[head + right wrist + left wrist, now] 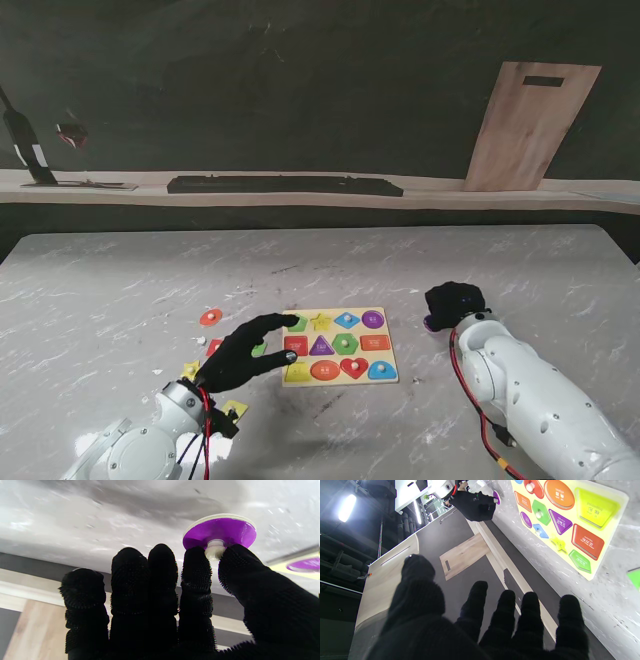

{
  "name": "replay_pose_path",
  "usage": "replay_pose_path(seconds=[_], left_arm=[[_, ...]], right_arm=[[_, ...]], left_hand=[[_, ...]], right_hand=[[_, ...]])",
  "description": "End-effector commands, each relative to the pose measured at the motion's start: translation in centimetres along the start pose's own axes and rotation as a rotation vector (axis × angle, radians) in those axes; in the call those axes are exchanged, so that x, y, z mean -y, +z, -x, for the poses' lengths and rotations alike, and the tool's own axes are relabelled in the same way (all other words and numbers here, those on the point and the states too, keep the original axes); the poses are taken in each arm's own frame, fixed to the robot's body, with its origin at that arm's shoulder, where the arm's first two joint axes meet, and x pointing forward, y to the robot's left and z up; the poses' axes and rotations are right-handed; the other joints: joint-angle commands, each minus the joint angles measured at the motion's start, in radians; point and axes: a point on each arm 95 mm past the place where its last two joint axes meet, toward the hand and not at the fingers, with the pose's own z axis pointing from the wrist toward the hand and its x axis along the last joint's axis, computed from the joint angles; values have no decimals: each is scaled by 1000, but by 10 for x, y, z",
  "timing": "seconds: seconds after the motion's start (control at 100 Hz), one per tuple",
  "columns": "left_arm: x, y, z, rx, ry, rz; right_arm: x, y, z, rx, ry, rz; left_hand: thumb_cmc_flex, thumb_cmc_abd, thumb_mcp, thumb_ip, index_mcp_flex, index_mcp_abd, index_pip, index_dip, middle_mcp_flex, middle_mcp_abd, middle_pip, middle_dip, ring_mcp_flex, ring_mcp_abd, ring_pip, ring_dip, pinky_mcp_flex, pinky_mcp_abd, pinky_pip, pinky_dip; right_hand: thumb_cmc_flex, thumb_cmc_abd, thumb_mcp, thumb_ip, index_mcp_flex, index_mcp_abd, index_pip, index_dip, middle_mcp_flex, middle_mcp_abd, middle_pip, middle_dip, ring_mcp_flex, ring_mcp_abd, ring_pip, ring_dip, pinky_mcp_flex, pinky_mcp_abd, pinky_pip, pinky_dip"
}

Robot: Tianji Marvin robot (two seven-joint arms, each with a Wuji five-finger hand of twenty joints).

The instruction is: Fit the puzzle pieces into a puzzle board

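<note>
The yellow puzzle board lies at the table's middle, with coloured shapes in its slots; the left wrist view shows it too. My left hand is open, its fingers spread and empty, reaching toward the board's left edge over a loose green piece. My right hand is right of the board. Its thumb and index finger pinch the white knob of a purple round piece, which is at or just off the table top. That purple piece peeks out by the glove.
Loose pieces lie left of the board: an orange round one, a red one and two yellow ones. A wooden plank leans on the back wall over a ledge with a long black bar.
</note>
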Motion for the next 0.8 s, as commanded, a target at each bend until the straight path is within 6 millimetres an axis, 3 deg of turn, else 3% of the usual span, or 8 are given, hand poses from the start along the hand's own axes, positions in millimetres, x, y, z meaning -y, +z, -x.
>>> replay_pose_path(seconds=[0.0,0.38,0.79], left_arm=[[-1,-1,-1,-4,-8,-3],[0,-2,-2,-9,-12,-5],[1,-3,-1,-5,-11,-10]], right_arm=[[-16,10,-22,-42,26,27],[-28,37,-77,-102,67,-18],[-21,52,-101,-132,62,-70]], left_hand=[[-7,20,-36,35,20,-29,-11,-23,-2,-13,-3,-10,-13,-23,-8,6,-9,-83,-5,17],[-7,20,-36,35,20,-30,-11,-23,0,-13,-3,-10,-11,-23,-7,6,-9,-83,-5,17],[-7,19,-36,35,20,-28,-11,-23,0,-12,-3,-10,-10,-23,-7,6,-8,-83,-4,18]], right_hand=[[47,-13,66,42,40,-24,44,-6,31,62,30,-4,40,4,33,14,18,52,58,20],[50,-6,59,41,35,-23,41,-5,28,64,33,-5,41,4,37,15,19,52,62,24],[51,0,49,42,33,-22,40,-4,25,63,35,-5,41,2,40,13,22,51,67,24]])
